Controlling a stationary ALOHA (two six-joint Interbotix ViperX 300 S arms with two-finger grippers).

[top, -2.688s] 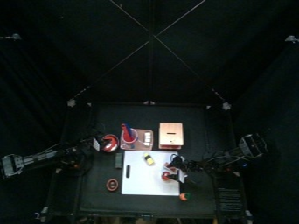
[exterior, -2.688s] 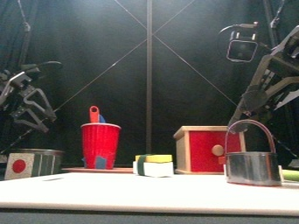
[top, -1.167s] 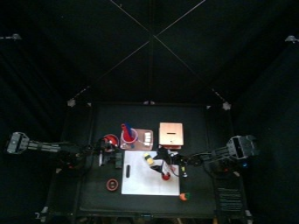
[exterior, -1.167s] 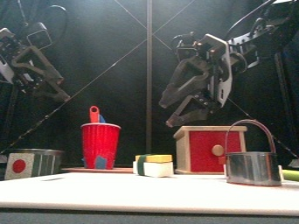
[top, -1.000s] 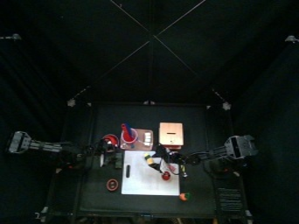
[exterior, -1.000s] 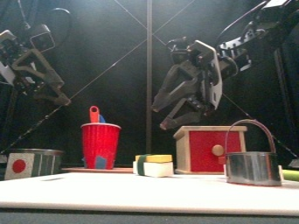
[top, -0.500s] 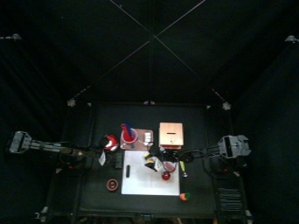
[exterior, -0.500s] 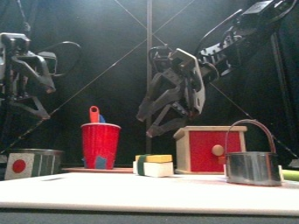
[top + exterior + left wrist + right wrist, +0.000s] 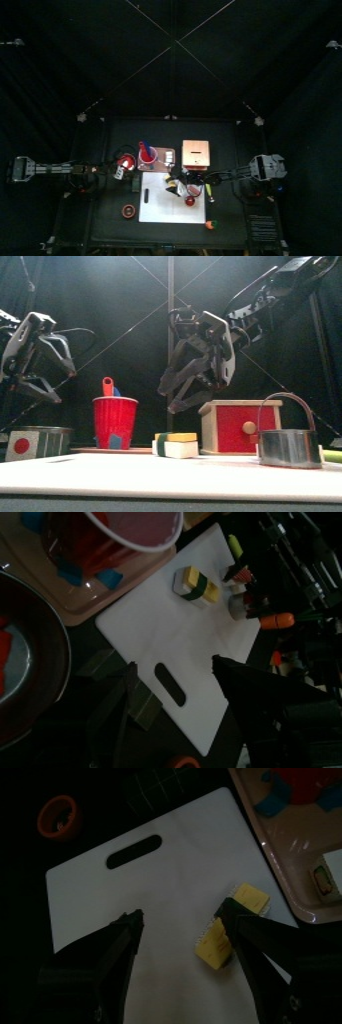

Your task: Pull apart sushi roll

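The sushi roll (image 9: 175, 445) is a small yellow, green and white chunk lying at the back of the white cutting board (image 9: 163, 205). My right gripper (image 9: 191, 384) hangs open a little above it, tilted. In the right wrist view the roll (image 9: 213, 947) lies by one finger, which partly covers it, and the gripper (image 9: 181, 913) holds nothing. My left gripper (image 9: 34, 364) is open and high at the left, away from the roll. The left wrist view looks between its empty jaws (image 9: 177, 664) across the board to the roll (image 9: 198, 584).
A red cup (image 9: 115, 421) stands left of the roll and a red-fronted wooden box (image 9: 241, 426) behind it on the right. A metal cup with a handle (image 9: 290, 446) stands on the board's right. An orange ring (image 9: 60, 813) lies off the board's front corner.
My right gripper has swung left until it is over the roll. The left gripper has shifted on the left side. Both stay open.
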